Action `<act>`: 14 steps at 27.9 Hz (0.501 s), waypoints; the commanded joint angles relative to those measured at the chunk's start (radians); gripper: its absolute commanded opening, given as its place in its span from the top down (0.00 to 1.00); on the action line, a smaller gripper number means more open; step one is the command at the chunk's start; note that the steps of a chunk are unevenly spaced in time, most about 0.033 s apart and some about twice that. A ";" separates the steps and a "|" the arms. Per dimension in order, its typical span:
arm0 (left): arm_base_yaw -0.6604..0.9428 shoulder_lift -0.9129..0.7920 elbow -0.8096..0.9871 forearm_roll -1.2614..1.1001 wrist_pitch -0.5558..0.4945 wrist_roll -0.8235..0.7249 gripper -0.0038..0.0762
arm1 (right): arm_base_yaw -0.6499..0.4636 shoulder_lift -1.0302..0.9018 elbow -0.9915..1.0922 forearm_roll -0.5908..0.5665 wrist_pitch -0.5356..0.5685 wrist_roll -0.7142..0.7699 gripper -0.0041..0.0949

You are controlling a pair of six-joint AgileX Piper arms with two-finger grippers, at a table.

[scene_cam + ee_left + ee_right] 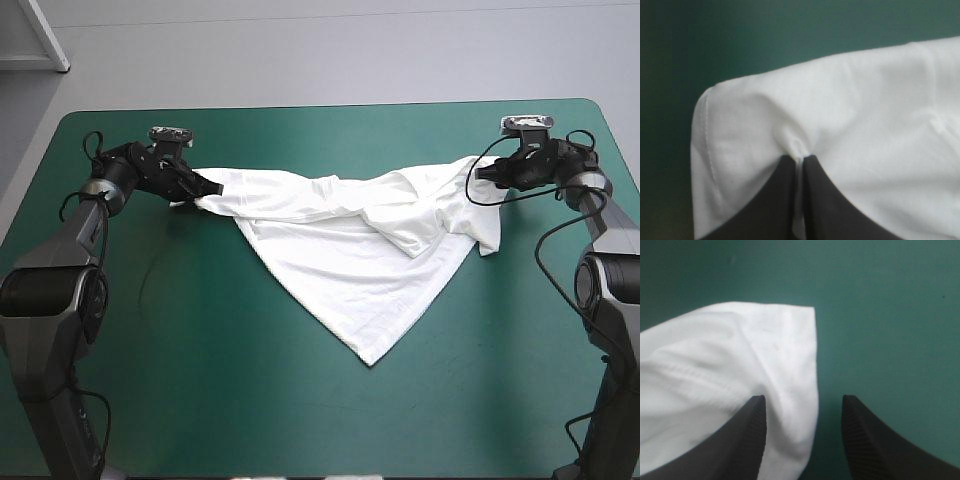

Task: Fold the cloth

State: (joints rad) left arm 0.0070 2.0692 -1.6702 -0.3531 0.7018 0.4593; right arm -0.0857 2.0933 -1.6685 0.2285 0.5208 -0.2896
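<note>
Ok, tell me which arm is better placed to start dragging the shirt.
Left. The left gripper is shut on the T-shirt; the right gripper stands open, cloth merely lying between its fingers.

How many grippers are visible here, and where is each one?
2. The left gripper is shut on the T-shirt's end near the table's far left; the right gripper stands open at the opposite end, cloth lying between its fingers.

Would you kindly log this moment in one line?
left gripper shut on T-shirt; right gripper open at its corner; T-shirt spread, rumpled
</note>
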 commanded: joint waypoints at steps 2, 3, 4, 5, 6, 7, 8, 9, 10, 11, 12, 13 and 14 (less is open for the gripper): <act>-0.004 -0.071 -0.025 -0.013 -0.033 0.030 0.93 | -0.039 0.019 -0.093 0.002 -0.025 -0.002 0.51; -0.004 -0.071 -0.025 -0.013 -0.033 0.031 0.93 | -0.039 0.027 -0.093 0.003 -0.011 -0.004 0.52; -0.004 -0.071 -0.025 -0.013 -0.033 0.034 0.93 | -0.040 0.039 -0.093 0.003 0.006 -0.010 0.54; -0.004 -0.071 -0.025 -0.013 -0.036 0.034 0.93 | -0.040 0.049 -0.093 0.005 0.024 -0.018 0.57; -0.004 -0.071 -0.025 -0.013 -0.038 0.034 0.93 | -0.040 0.054 -0.093 0.007 0.040 -0.025 0.60; -0.004 -0.071 -0.025 -0.013 -0.041 0.034 0.93 | -0.038 0.056 -0.093 0.007 0.049 -0.029 0.63; -0.004 -0.071 -0.025 -0.013 -0.043 0.034 0.93 | -0.038 0.061 -0.093 0.012 0.058 -0.029 0.65; -0.004 -0.071 -0.025 -0.013 -0.045 0.034 0.93 | -0.038 0.061 -0.093 0.022 0.060 -0.040 0.66; -0.004 -0.071 -0.025 -0.013 -0.045 0.034 0.93 | -0.038 0.061 -0.093 0.043 0.071 -0.066 0.68; -0.004 -0.071 -0.025 -0.013 -0.046 0.034 0.93 | -0.038 0.061 -0.093 0.062 0.079 -0.081 0.71; -0.004 -0.071 -0.025 -0.013 -0.046 0.034 0.93 | -0.038 0.061 -0.093 0.078 0.090 -0.111 0.75; -0.004 -0.071 -0.025 -0.013 -0.046 0.034 0.93 | -0.038 0.061 -0.093 0.100 0.106 -0.134 0.83; -0.004 -0.071 -0.025 -0.013 -0.046 0.034 0.93 | -0.038 0.061 -0.093 0.111 0.116 -0.145 0.88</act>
State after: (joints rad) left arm 0.0070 2.0692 -1.6702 -0.3489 0.6990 0.4921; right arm -0.1172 2.1831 -1.7517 0.2951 0.5705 -0.3783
